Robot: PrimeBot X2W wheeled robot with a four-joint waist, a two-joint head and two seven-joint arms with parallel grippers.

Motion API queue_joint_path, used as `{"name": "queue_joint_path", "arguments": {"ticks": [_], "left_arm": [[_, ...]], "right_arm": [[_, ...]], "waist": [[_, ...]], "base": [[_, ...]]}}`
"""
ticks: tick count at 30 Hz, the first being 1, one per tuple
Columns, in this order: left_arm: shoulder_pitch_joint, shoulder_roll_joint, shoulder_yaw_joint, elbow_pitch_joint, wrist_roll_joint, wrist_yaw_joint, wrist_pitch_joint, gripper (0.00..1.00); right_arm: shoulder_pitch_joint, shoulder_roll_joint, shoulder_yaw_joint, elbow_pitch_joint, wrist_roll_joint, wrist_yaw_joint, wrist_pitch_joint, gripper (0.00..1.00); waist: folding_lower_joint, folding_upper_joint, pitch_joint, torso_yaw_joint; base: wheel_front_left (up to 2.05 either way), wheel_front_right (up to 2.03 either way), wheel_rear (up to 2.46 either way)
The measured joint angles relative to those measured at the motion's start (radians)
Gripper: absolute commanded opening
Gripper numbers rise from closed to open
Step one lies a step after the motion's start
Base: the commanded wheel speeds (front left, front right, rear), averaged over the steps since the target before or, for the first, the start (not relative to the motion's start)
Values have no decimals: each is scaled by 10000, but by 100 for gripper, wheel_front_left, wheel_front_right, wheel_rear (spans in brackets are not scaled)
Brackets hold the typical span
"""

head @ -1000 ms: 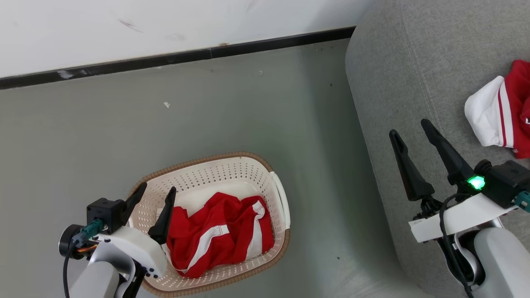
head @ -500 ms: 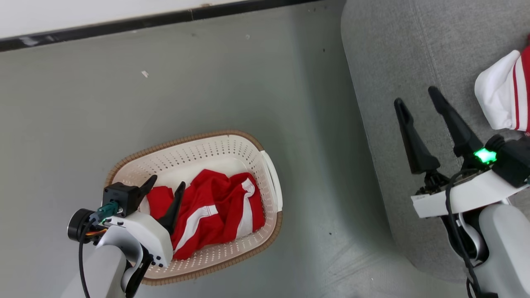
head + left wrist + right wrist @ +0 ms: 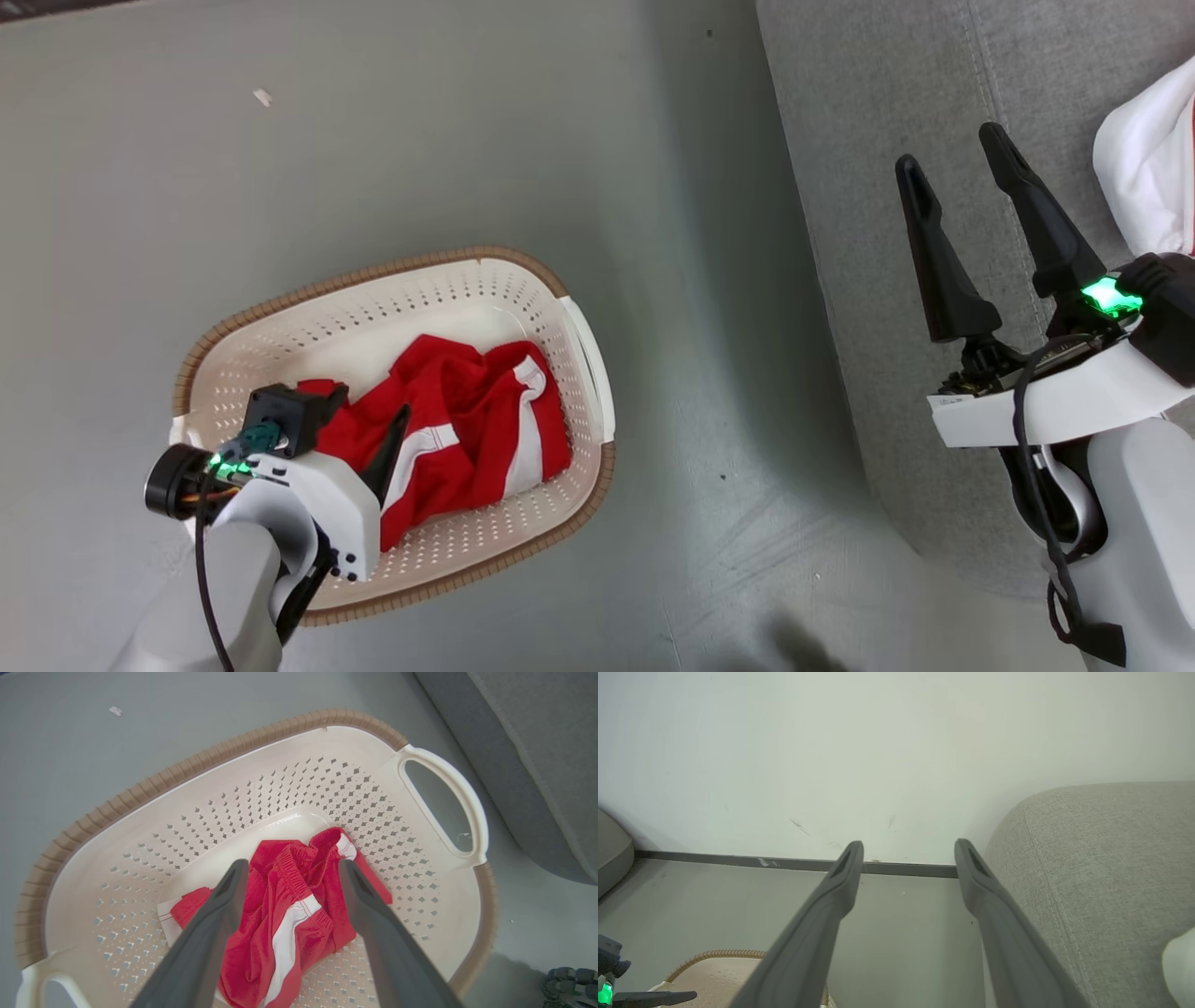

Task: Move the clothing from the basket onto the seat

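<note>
Straddling the crumpled red shorts (image 3: 261, 952) in the middle of the laundry basket (image 3: 140, 793), the left pincer (image 3: 294, 865) gapes empty, so the pick-up seems in hand: next, close on a fold and lift toward the grey sofa (image 3: 887, 93) right of the basket, where the right pincer (image 3: 949, 147) hangs open, empty.

clothing (image 3: 467, 415) in basket (image 3: 373, 273) partly hidden by left end effector (image 3: 372, 406); white garment (image 3: 1144, 168) on seat (image 3: 868, 112) cut off at head-view r. edge.
</note>
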Motion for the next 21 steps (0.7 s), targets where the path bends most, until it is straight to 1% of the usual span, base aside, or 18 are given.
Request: {"name": "queue_joint_path", "arguments": {"ticks": [5,19,21], "left_arm": [[-433,38,-232,387,249,-10,42,100],[-1314,42,-265,1747,199,-13,527,100],[-1379,88,-267,1977,199,-84,625,100]], "right_arm": [[-159,136,12,-40,-2,0,-2,100],[-564,562,67,-267,-2,0,-2,100],[-574,587,88,-270,-2,0,0,100]], "waist": [[0,0,389,-143],[0,0,1458,-577],[0,0,1601,-644]], "base": [[0,0,0],[0,0,0],[0,0,0]]}}
